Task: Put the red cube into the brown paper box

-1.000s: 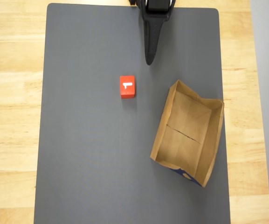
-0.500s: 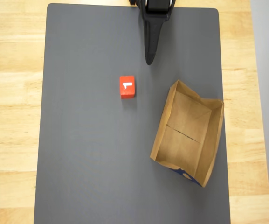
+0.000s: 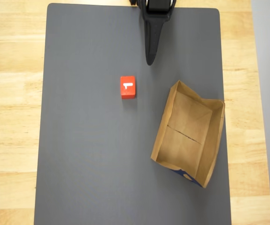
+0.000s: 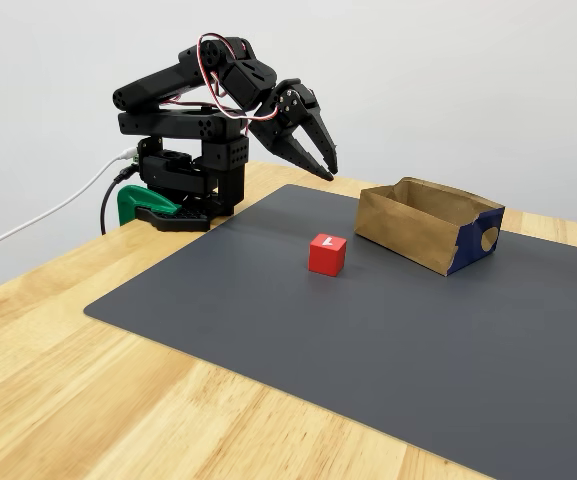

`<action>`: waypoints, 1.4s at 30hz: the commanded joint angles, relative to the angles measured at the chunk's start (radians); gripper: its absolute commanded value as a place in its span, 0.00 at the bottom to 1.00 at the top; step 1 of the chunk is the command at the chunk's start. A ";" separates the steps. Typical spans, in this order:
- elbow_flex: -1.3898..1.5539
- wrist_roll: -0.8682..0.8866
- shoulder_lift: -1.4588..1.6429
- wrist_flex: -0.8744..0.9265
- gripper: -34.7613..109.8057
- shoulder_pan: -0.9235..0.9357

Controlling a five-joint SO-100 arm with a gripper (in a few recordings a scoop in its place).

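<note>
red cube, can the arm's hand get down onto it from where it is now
Probably yes. The red cube sits alone on the dark mat, apart from the brown paper box, with bare mat between it and the raised hand. Nothing stands in the way.

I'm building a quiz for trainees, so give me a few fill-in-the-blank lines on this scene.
1. The cube rests on the ____ mat.
2. The box holds ____.
3. The tool grips ____.
4. In the overhead view, the box lies to the cube's ____.

Missing words: grey; nothing; nothing; right
</note>
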 commanded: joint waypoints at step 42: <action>-0.002 0.023 -0.008 0.008 0.36 0.041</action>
